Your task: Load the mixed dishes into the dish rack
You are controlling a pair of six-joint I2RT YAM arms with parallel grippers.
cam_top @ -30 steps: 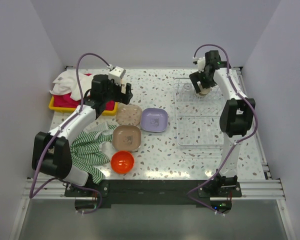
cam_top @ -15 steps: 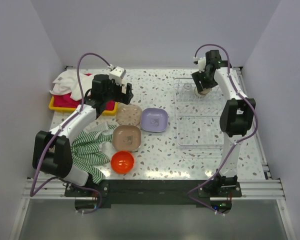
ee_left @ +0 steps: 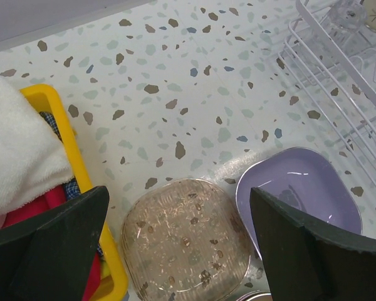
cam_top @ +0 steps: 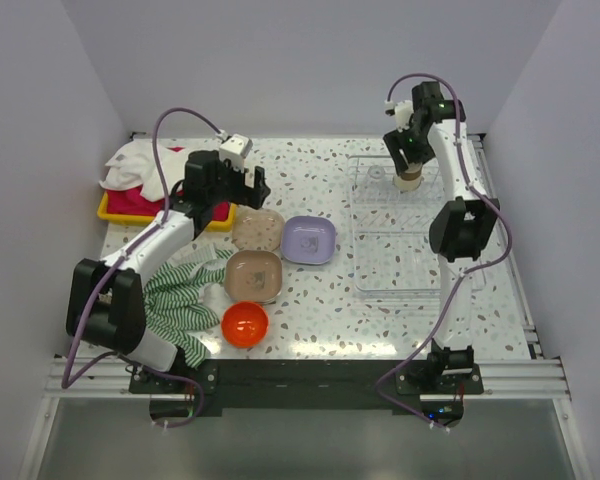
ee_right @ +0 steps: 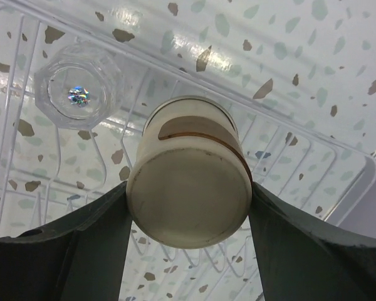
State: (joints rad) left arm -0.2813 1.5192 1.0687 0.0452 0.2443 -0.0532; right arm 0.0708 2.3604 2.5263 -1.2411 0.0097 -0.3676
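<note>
top external view: the dish rack (cam_top: 400, 255) lay on the 3 o'clock side of the table (cam_top: 320, 165). the right gripper (cam_top: 407, 168) stood over the 12 o'clock end of the rack, pointing down.

right wrist view: the right fingers (ee_right: 81, 251) pressed against opposite sides of the beige cup (ee_right: 188, 194), so this gripper was clamped on the cup. the cup was turned mouth down above the rack wires, its flat base facing the camera. whether its rim rested on the wires could not be told. the clear glass (ee_right: 78, 91) stood in the rack at 10 o'clock of the cup, near it but apart.

the left gripper (cam_top: 244, 188) hovered over the 10 o'clock area of the table. left wrist view: the left fingers (ee_left: 50, 251) were spread wide apart and held nothing. the first tan plate (ee_left: 185, 241) lay on the table below the gap between them. the lilac plate (ee_left: 301, 194) lay just beside it at 3 o'clock.

top external view, dishes outside the rack:
- the second tan plate (cam_top: 254, 275) lay at 6 o'clock of the first.
- the orange bowl (cam_top: 245, 324) lay at 6 o'clock of the second tan plate.

the striped cloth (cam_top: 175, 295) lay at 9 o'clock of the second tan plate. the yellow tray (cam_top: 110, 212), holding towels (cam_top: 130, 170), sat at 9 o'clock of the left gripper.
</note>
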